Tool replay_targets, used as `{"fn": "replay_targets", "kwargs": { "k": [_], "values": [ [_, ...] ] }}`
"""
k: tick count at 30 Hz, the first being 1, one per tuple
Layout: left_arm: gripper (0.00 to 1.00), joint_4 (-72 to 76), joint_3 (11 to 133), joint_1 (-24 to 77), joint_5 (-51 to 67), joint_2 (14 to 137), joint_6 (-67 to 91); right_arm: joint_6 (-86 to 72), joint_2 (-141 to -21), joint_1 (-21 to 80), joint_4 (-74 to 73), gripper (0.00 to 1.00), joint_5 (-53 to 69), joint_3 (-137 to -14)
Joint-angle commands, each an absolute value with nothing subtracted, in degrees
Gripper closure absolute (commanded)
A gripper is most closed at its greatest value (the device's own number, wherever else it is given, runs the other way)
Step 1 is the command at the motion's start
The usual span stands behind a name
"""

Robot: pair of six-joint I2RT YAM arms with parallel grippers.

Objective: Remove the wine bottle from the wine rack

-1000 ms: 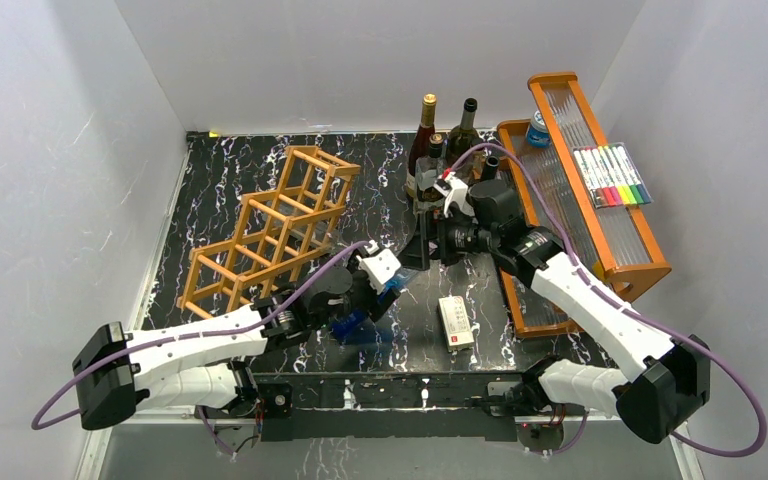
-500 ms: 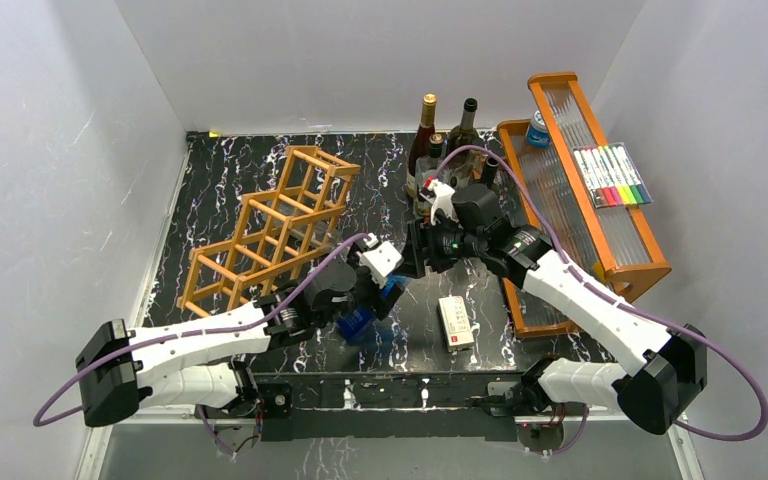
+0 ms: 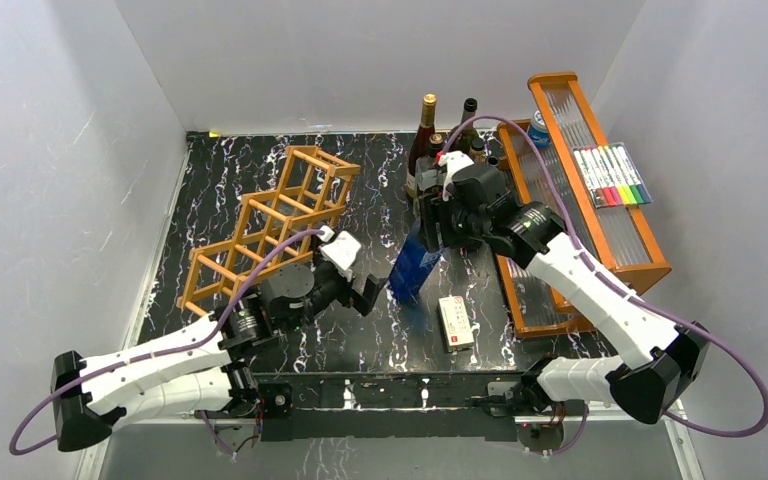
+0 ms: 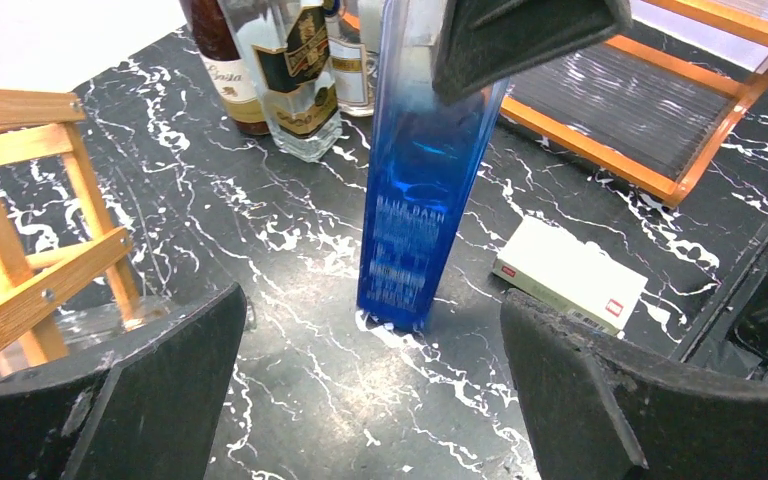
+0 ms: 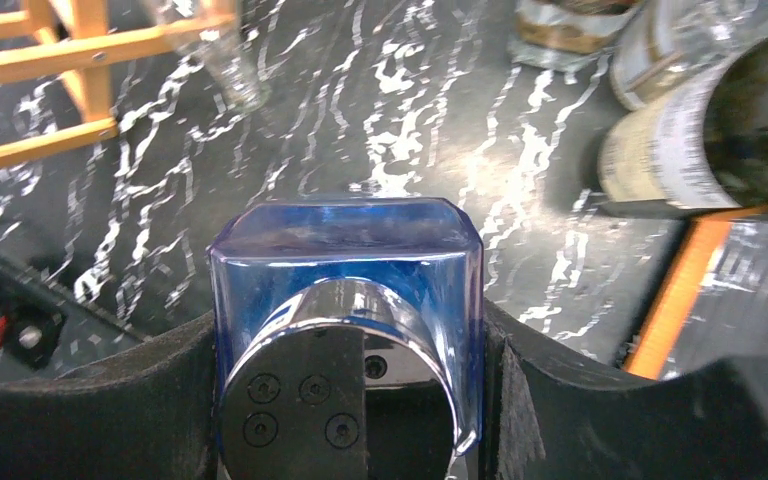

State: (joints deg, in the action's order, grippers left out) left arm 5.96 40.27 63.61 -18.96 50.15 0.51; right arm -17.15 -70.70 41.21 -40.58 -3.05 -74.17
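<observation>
**Though clear of the wine rack (image 3: 278, 222), the blue bottle (image 3: 415, 265) could fall**

Because the blue bottle is tall, narrow, square-sided and made of slick glass, it could slide through the right gripper (image 5: 350, 330), whose dark padded fingers pinch its shoulders. It could also fall if let go. It is held tilted in the air over the middle of the black, white-veined table (image 3: 220, 175), well apart from the wooden lattice wine rack toward the left edge. The left gripper (image 4: 370, 320) faces it with fingers spread wide, holding nothing. A stray swing could knock the bottle loose.
</observation>
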Motion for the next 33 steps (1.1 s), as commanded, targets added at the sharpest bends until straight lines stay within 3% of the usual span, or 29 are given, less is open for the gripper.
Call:
{"fn": "replay_targets", "kwargs": {
  "k": [1, 12, 33],
  "values": [
    [0.02, 3.2, 41.9, 63.8, -22.7, 46.9, 0.7, -15.7, -70.5, 40.9, -33.7, 0.84, -13.4, -81.9],
    [0.02, -1.5, 45.4, 63.8, -24.3, 44.1, 2.3, -14.9, -80.5, 40.9, -34.2, 0.88, -26.1, -90.2],
    [0.02, -8.7, 46.6, 63.8, -28.2, 37.0, 6.2, -16.7, -84.9, 40.6, -27.9, 0.85, -35.4, -89.9]
  ]
}}
